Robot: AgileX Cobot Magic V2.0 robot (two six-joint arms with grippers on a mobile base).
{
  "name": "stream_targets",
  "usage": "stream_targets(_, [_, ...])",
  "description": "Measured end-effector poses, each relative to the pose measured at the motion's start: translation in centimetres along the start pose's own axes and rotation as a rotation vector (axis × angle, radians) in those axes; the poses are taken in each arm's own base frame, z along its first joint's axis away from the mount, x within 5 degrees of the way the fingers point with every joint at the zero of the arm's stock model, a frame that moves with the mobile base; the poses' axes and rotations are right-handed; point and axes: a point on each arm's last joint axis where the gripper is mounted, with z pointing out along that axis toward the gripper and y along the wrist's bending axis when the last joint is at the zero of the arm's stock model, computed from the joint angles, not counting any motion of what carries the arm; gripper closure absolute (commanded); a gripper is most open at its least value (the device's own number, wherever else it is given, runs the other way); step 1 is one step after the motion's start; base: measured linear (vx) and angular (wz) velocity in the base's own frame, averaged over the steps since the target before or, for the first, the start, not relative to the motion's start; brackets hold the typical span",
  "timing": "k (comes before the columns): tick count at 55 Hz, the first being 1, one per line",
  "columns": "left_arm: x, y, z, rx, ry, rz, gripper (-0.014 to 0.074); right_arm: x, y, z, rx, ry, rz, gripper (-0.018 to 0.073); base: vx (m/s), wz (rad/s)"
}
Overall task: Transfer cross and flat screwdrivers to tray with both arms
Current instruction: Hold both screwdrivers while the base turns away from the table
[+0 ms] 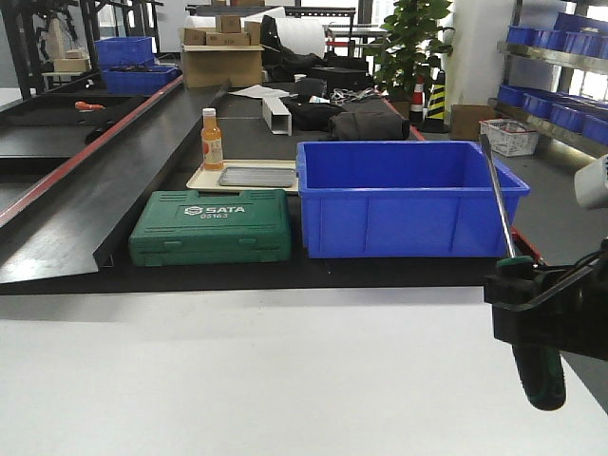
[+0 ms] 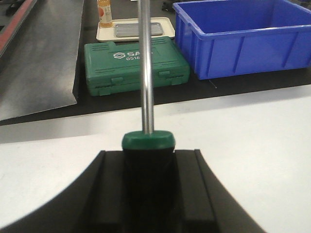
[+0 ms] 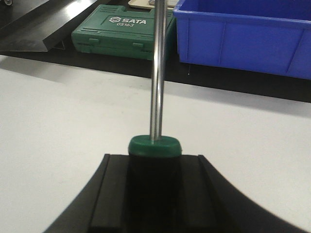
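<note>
1. The left arm's screwdriver [image 2: 146, 97] has a black grip, a green collar and a long polished steel shaft. It sits clamped by its handle in the left gripper [image 2: 148, 162], jaws closed to the handle's width, with the shaft running straight out ahead of them.
2. The right arm's screwdriver [image 3: 155, 92], a matching tool, is held likewise by the right gripper [image 3: 154, 165]. Its jaws are pinched just behind the collar, and much of the grip trails past them.
3. Both should handle as stiff, fairly light, handle-heavy tools. The matte grip is the sound hold; the polished shaft would likely slip.
4. Which tip is cross and which flat cannot be told.
5. Far ahead of the jaws lies the shallow cream plastic tray [image 1: 201, 180], behind the dark green SATA tool case [image 1: 211, 226] and beside the large blue plastic crate [image 1: 408, 199].
6. A small orange bottle [image 1: 211, 141] and a grey metal plate [image 1: 256, 177] occupy the tray, so round handles may roll if released high.
</note>
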Motion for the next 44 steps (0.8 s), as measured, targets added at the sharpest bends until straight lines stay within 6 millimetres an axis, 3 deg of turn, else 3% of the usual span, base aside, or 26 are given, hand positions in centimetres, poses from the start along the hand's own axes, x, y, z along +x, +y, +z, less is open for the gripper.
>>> stream_targets(23, [0.00, 0.01, 0.00, -0.001, 0.000, 0.001, 0.0596, 0.00, 0.00, 0.00, 0.000, 0.000, -0.001, 0.0567, -0.22, -0.22])
stream_targets(44, [0.00, 0.01, 0.00, -0.001, 0.000, 0.001, 0.0596, 0.01, 0.00, 0.00, 0.000, 0.001, -0.001, 0.0567, -0.18, -0.53])
